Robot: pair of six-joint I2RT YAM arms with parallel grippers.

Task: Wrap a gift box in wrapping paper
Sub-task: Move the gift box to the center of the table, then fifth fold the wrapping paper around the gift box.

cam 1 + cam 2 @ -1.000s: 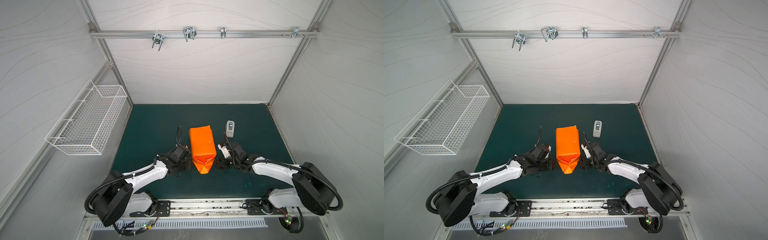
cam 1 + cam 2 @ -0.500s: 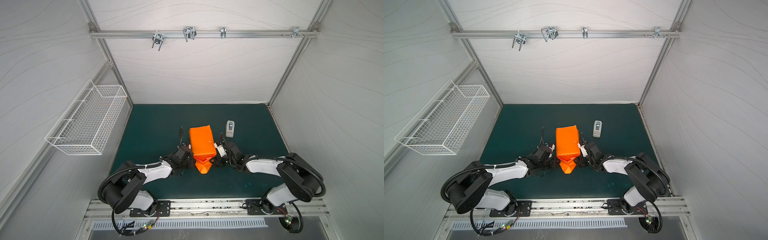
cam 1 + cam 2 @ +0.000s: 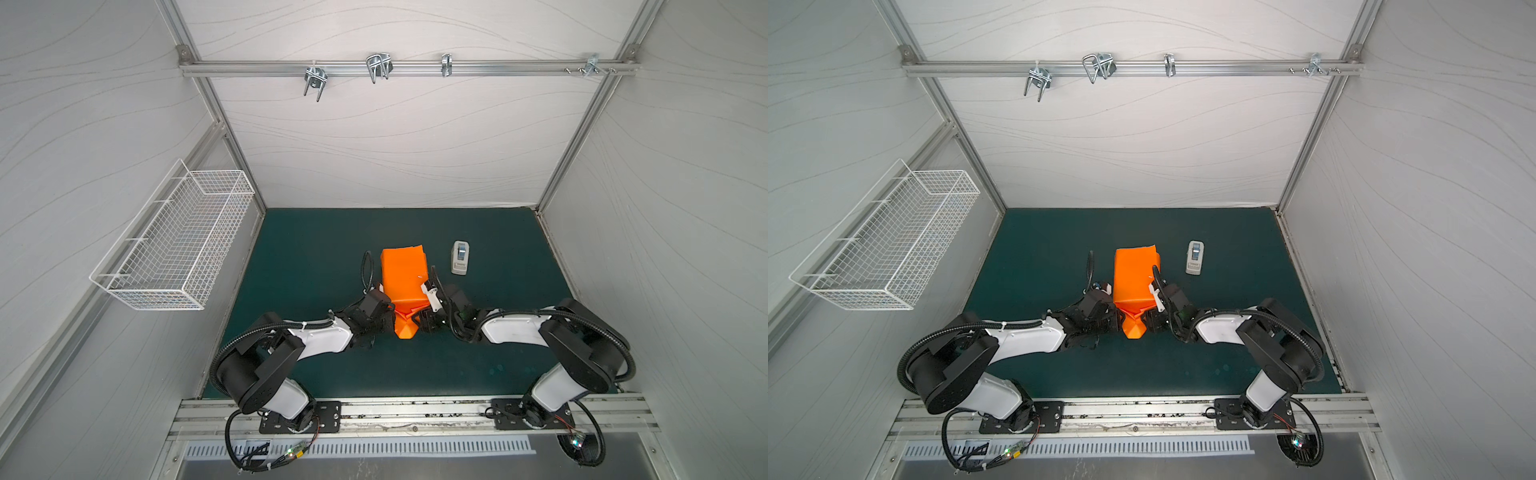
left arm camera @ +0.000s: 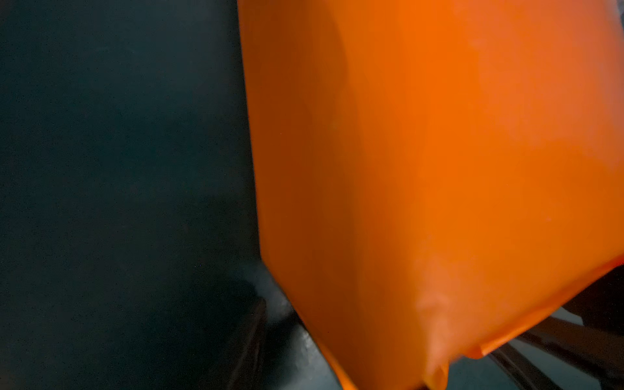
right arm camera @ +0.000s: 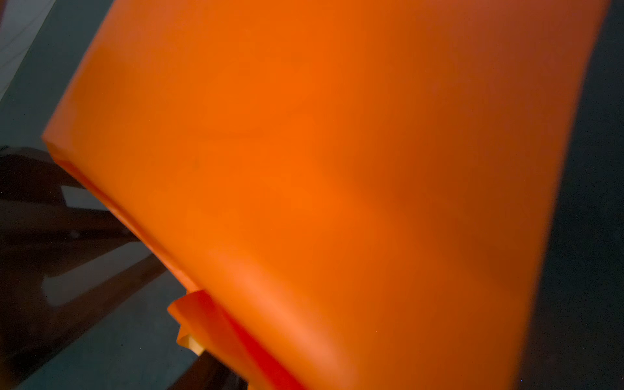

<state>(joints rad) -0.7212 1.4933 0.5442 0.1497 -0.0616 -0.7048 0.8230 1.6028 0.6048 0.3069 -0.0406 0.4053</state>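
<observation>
Top views both show the wrapping paper point(image 3: 404, 274) round the hidden gift box on the bench point(image 3: 307, 266), its near end loose and pointed between left hand point(image 3: 385, 320) and right hand point(image 3: 424, 321). Left wrist view gives us one smooth wrapped side. Right wrist view shows unsealed end folds, so closing and taping remain, we judge, and we cannot tell either hand's grip.

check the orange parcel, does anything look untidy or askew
Yes: the wrapping paper lies smooth over the top, but its near end, towards the robot, is unfinished. A creased, pointed flap juts out there instead of being folded flat.
</observation>
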